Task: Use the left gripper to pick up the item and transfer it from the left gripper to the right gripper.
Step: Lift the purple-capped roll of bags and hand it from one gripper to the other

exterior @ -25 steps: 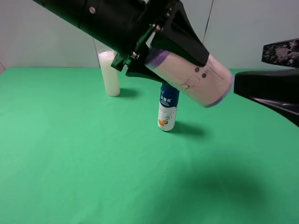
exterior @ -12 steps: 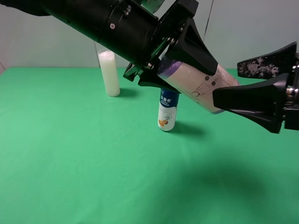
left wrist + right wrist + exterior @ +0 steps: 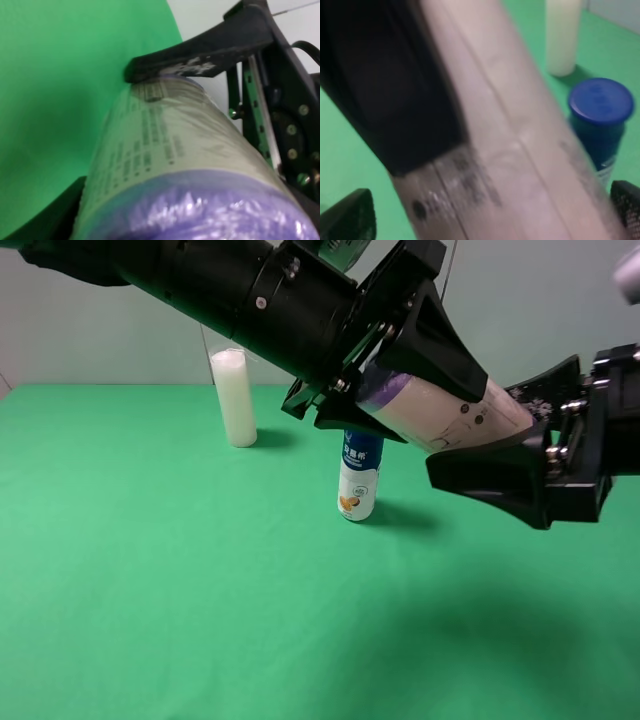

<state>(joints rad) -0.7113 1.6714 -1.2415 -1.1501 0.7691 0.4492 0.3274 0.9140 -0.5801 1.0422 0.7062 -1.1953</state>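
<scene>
The item is a pale cylindrical pack with a purple band, held tilted above the green table. My left gripper is shut on its purple-banded end, its black fingers along the sides. My right gripper is open, with one jaw above and one below the item's free end. In the left wrist view the item fills the frame, and a right finger lies against its far end. In the right wrist view the item runs between the wide-apart fingertips.
A white bottle with a blue cap stands on the green table under the item. It also shows in the right wrist view. A tall white cylinder stands at the back left.
My right gripper has moved left from the frame's edge until its open jaws straddle the item's free end. My left arm has carried the item slightly right.
</scene>
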